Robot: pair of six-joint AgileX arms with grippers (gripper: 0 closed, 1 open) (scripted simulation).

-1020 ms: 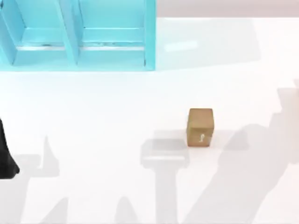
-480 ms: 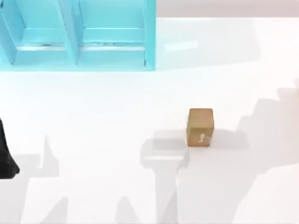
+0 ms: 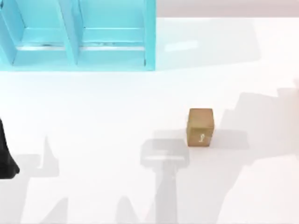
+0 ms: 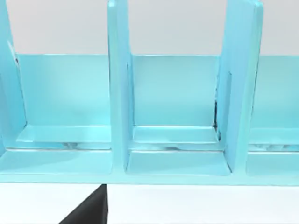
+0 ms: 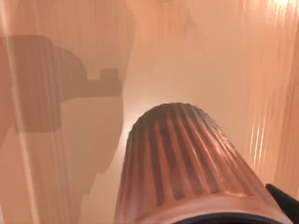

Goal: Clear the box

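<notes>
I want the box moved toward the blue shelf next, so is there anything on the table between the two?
Nothing visible does. The brown box stands alone on the white table, and the stretch up to the blue shelf at the back left holds only shadows.

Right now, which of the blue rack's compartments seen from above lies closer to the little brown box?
The right-hand compartment of the blue rack: it sits beside the rack's right end wall, nearer the brown box than its left neighbour.

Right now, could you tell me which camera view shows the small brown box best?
The top view: the brown box stands whole on the white table, right of centre, apart from the blue shelf. The left wrist view faces the shelf's compartments instead, and the right wrist view shows a ribbed cylinder close up.
</notes>
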